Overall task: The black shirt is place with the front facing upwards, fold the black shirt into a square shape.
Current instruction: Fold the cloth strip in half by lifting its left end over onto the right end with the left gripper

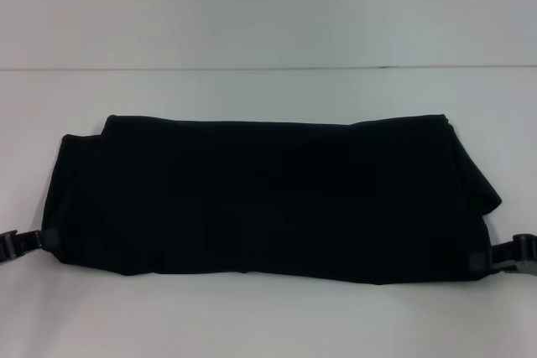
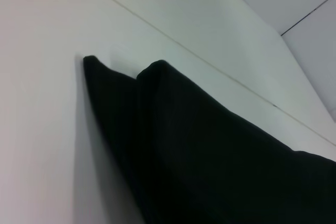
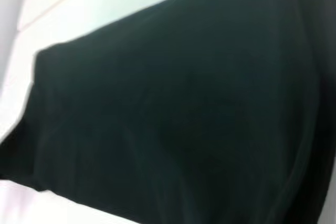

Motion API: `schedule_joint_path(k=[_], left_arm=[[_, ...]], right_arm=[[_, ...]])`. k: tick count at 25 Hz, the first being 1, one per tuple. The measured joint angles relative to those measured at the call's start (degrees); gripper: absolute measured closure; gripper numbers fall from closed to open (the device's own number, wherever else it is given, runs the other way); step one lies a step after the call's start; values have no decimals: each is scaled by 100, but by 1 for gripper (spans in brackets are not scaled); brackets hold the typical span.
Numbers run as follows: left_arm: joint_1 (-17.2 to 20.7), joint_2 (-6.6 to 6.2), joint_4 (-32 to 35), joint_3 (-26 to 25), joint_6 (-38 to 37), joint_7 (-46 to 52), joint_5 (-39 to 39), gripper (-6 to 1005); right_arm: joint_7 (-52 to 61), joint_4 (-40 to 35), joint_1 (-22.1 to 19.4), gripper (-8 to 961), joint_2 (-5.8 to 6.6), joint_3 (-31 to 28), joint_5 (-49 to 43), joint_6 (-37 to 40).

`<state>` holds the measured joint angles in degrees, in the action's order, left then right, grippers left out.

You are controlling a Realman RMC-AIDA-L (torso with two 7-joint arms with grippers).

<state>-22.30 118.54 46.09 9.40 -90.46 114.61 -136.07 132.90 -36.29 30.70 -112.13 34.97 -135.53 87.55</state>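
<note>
The black shirt [image 1: 268,194] lies on the white table [image 1: 268,316] as a wide folded band, plain black side up. My left gripper [image 1: 44,240] reaches in from the left edge and pinches the band's near left corner. At the near right corner, my right gripper [image 1: 480,259] has one finger pad lying on top of the cloth. The left wrist view looks along the black shirt [image 2: 210,150], with two folded tips against the table. Dark cloth of the black shirt [image 3: 184,114] nearly fills the right wrist view.
A thin seam [image 1: 268,67] runs across the white surface behind the shirt. On the shirt's right side a flap of cloth [image 1: 482,190] sticks out past the band.
</note>
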Motion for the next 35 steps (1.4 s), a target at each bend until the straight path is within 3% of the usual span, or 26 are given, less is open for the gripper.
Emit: schedule_joint_path(k=[3, 9, 16, 19, 22, 30, 35], left_arm=[[-23, -3, -11, -1, 2, 0, 2, 941], [-29, -6, -22, 0, 24, 37, 10, 937], [-5, 10, -137, 0, 185, 51, 12, 932], [-4, 11, -155, -5, 229, 28, 12, 930], [0, 12, -162, -7, 238, -3, 44, 928], [-32, 1, -324, 8, 238, -18, 235, 922], [-63, -28, -329, 2, 240, 63, 238, 919]], right_arm=[[-176, -9, -77, 937, 26, -402, 4, 205], [-437, -19, -348, 778, 199, -1217, 125, 468], [-1516, 60, -669, 475, 205, -1856, 849, 618], [-2023, 79, -776, 332, 156, -1964, 1092, 717], [-2981, 143, -848, 97, 77, -1987, 1196, 971], [-5505, 214, -1118, 34, -357, -2004, 1204, 1380], [-5785, 217, -1158, 10, -412, -1976, 1188, 1363]])
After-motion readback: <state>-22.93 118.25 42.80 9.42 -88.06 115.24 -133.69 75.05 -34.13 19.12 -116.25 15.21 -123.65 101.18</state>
